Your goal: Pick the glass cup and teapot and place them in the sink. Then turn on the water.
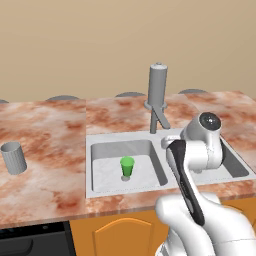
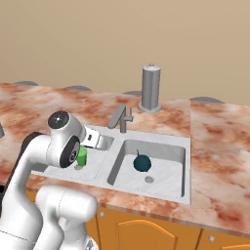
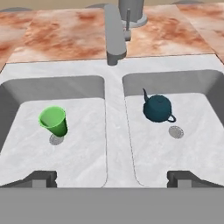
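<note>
A: Where's your end effector (image 3: pixel 112 177)?

B: Its fingers stand wide apart with nothing between them, above the near rim of the sink (image 3: pixel 114 131), over the divider between the basins.

A: And the teapot (image 3: pixel 157 109)?

B: Already in the right basin, upright, just beside the drain, with open floor around it. A green cup (image 3: pixel 54 121) stands in the left basin over its drain.

A: The glass cup (image 1: pixel 13 157)?

B: You'll find it on the table (image 1: pixel 45 175), well left of the sink, about midway between the front and back edges. The tap (image 1: pixel 158 92) rises behind the sink, its spout reaching over the divider
</note>
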Controlling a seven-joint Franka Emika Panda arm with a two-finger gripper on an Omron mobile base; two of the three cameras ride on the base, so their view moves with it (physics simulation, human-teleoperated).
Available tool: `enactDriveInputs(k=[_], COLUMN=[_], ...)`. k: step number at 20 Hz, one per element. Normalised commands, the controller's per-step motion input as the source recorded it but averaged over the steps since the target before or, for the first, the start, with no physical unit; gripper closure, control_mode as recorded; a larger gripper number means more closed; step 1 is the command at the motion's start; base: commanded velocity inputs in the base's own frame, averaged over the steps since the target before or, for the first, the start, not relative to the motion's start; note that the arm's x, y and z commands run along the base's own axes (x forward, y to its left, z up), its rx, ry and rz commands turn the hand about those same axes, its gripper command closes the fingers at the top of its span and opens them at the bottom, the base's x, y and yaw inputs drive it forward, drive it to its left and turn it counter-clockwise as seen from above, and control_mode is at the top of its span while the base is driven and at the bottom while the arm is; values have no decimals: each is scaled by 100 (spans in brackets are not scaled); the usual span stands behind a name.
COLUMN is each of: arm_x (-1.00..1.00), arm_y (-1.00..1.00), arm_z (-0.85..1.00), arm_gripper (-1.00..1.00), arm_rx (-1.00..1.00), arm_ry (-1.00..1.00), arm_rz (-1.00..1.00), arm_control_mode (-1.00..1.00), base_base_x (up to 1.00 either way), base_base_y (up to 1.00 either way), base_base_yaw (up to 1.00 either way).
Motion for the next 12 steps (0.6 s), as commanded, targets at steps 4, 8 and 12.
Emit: enactDriveInputs(k=[4, 8, 12], arm_x=[-16, -3, 0], arm_y=[35, 13, 0], arm_z=[9, 0, 0], arm_gripper=[-100, -100, -100], arm_rx=[2, 0, 0], arm_ry=[0, 0, 0], arm_rz=[2, 0, 0], arm_control_mode=[-100, -100, -100], base_base_x=[0, 0, 0], base_base_y=[0, 0, 0], base_base_yaw=[0, 0, 0])
